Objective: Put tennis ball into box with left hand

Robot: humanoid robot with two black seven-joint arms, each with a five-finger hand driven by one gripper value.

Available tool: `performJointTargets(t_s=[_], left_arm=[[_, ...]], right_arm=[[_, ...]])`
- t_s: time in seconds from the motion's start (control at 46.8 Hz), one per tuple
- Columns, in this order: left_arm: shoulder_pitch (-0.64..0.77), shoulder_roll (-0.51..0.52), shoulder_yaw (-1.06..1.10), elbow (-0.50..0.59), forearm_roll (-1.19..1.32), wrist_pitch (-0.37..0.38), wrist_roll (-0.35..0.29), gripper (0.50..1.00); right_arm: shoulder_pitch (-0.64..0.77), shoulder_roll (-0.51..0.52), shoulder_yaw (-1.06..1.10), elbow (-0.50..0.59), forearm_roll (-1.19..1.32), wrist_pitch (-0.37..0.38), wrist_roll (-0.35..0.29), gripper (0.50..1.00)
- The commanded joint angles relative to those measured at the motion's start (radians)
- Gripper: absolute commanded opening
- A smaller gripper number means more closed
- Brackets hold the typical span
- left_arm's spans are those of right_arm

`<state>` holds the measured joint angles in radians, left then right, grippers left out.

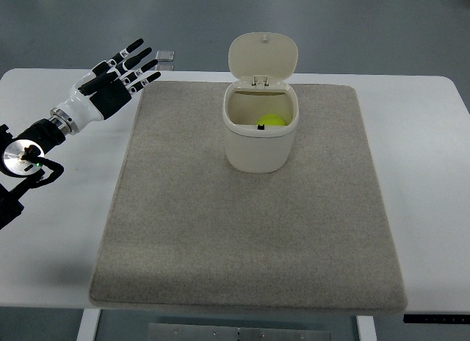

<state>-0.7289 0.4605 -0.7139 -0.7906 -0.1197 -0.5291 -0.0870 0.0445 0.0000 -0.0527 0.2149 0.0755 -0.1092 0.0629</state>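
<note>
Left hand (117,76) at upper left, over the bare bench edge just off the mat's far-left corner; fingers (136,45) spread and straight, holding nothing, pointing up and to the right. Forearm runs back down-left to the picture's left edge. Small clear rectangular piece (165,59) lies just past the fingertips against the grey floor beyond the bench's far edge. Box (260,131): cream, rounded, tub-shaped, standing upright on the far half of the mat, well apart from the hand. Its hinged lid (263,56) is swung open and stands up behind the rim. Tennis ball (274,120), yellow-green, sits inside the box toward the right side of the opening; a small dark mark beside it, too small to tell what it is. Mat (250,231): grey-beige, felt-like, rectangular, covering most of the middle. Bench (418,172): white, showing on both sides of the mat. Grey floor (367,25) beyond the far edge.
</note>
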Motion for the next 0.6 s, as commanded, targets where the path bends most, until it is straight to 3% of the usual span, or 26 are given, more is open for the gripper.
performJointTargets(t_s=[0.0,0.577], left_arm=[[-0.007,0.000,-0.001,0.001,0.000,0.000,0.001,0.992],[-0.015,0.007,0.001,0.002,0.000,0.000,0.000,0.992]], right_arm=[[0.000,0.000,-0.001,0.001,0.001,0.000,0.000,0.903],[-0.002,0.000,0.000,0.000,0.003,-0.006,0.000,0.903]])
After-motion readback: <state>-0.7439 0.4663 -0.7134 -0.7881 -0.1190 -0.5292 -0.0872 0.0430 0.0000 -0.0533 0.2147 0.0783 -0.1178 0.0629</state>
